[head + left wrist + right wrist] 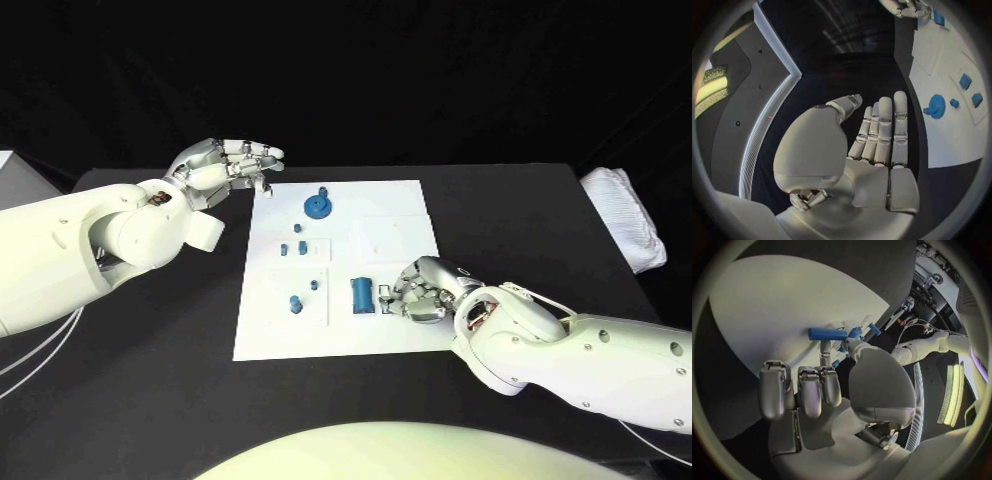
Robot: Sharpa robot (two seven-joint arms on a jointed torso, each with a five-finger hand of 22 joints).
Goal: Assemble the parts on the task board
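The white task board [397, 235] lies mid-table. On it are a blue round part [320, 206], small blue pieces [296, 247] and a blue cylinder [362, 295] lying flat. My right hand [423, 290] hovers over the board just right of the cylinder, fingers curled in. In the right wrist view its thumb reaches the small blue piece [856, 332] at the end of the cylinder [827, 333]. My left hand [228, 165] hovers off the board's far left corner, flat, fingers straight and empty. The left wrist view shows this hand [879, 135] beside the round part [936, 106].
A white bundled cloth [627, 215] lies at the table's right edge. A white box corner [7, 175] stands at the far left. Black table [159, 340] surrounds the board.
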